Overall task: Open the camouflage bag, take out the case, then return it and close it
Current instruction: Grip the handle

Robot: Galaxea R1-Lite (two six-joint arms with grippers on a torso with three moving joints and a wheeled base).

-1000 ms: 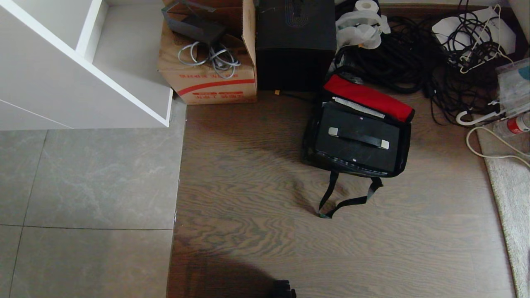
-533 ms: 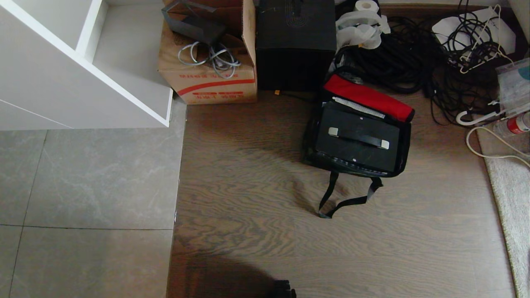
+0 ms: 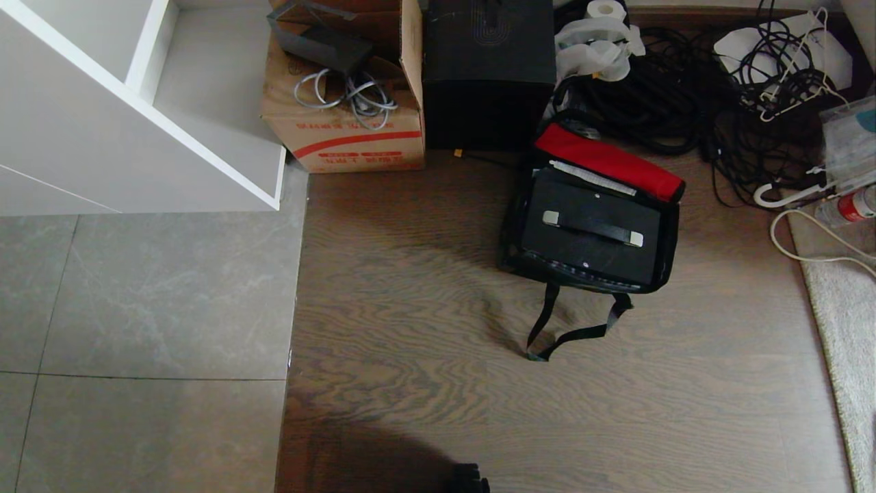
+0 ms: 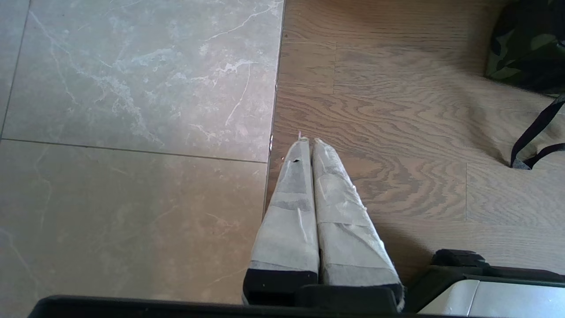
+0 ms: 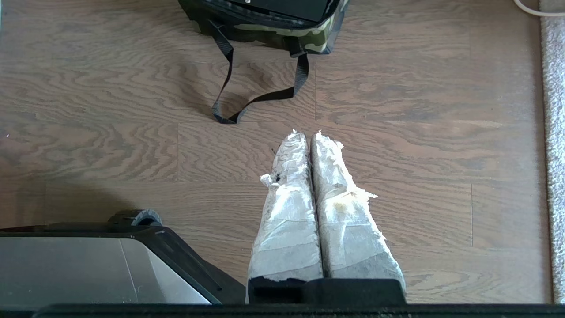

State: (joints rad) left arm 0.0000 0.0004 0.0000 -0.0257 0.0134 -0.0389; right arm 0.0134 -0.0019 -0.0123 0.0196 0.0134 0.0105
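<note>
**Nothing has moved: bag lies open, case inside, both arms parked**

Nothing has shifted over the last second; the head view matches the earlier frames in every detail, and neither arm shows in it. For the task, that stillness reads as a pause, not as work in progress.

On the wooden floor (image 3: 410, 411) lies the camouflage bag (image 3: 667, 263), its red-lined flap (image 3: 609, 161) folded back and away from the robot, so the opening step looks done. Inside the bag sits the case (image 3: 588, 229), flat and black, its bar handle (image 3: 593, 228) facing up between two silver mounts. The bag's black strap (image 3: 571, 333) trails loose on the floor towards the robot.

Behind the bag stand a tall black box (image 3: 488, 75) and a brown cardboard carton (image 3: 342, 130), with a tangle of black cables (image 3: 684, 96) to the right. A white shelf unit (image 3: 137, 103) stands at the far left over grey tiles (image 3: 137, 308).

The left gripper (image 4: 307, 142) hangs over the seam between tile and wood, taped fingers pressed together, holding nothing. The right gripper (image 5: 307, 134) hangs over bare wood, well short of the strap, clenched and empty too.

Whether the case has yet to come out, or has already been returned, cannot be told from this moment. Either way the flap remains to be closed.
</note>
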